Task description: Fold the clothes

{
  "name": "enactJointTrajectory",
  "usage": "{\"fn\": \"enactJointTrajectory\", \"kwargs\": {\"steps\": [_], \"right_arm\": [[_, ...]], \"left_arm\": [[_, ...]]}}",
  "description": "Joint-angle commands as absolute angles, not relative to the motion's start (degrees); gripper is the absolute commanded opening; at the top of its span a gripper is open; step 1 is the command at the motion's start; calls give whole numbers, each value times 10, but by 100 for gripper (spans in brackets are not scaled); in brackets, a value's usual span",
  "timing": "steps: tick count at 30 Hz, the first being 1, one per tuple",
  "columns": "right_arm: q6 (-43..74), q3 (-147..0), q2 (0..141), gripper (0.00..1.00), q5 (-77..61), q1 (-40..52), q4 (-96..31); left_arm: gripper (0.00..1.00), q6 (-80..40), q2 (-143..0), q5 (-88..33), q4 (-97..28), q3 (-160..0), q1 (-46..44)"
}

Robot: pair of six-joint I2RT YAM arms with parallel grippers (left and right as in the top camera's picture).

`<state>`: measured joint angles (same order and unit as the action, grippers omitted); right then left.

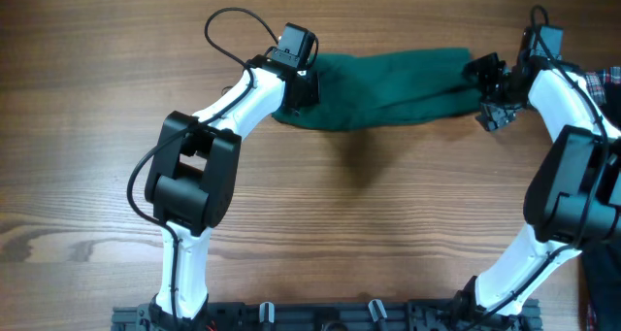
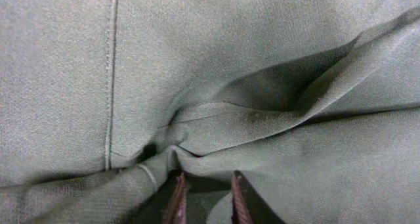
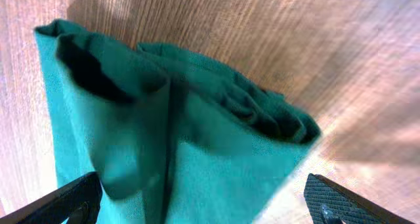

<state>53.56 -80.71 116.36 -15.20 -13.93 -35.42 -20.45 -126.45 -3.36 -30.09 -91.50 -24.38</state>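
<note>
- Clothes (image 1: 388,83): one dark green garment gathered into a long, rumpled band. It lies flat on the wooden table (image 1: 340,215) near the far edge and runs left to right between the two arms.
- Left end of the band: the left gripper (image 1: 299,83) sits directly on it. In the left wrist view the cloth fills the frame, with a stitched seam (image 2: 111,73) running upright at the left and deep folds converging toward the claw.
- Left gripper, state: its two fingers (image 2: 177,201) stand close together, pinching a bunched fold of the green fabric between them.
- Right end of the band: it shows several stacked layers with an open pocket of shadow at the edge, resting on bare wood.
- Right gripper (image 1: 492,98), state: the jaws are spread wide and hold nothing. The fingers (image 3: 65,201) appear only at the lower corners of the right wrist view, with the garment's end between them and touching neither.
- Periphery: a plaid cloth (image 1: 609,79) shows at the right border, behind the right arm and apart from the garment.
</note>
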Motion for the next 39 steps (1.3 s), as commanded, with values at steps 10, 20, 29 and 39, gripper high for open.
{"fn": "enactJointTrajectory", "kwargs": {"steps": [10,20,29,39], "right_arm": [[569,-801,1250,90,-198,-119,-247],[450,-801,1251,12,-170,-119,-273],[235,-835,1216,4,-72,-118,-318],[31,-859,1139,4,-9,-17,-340]], "left_arm": [[26,-197,-1264,-29,-308,-909,-242],[26,-197,-1264,-29,-308,-909,-242],[25,-198,-1264,-18,-309,-909,-242],[25,-198,-1264,-19,-298,-909,-242]]}}
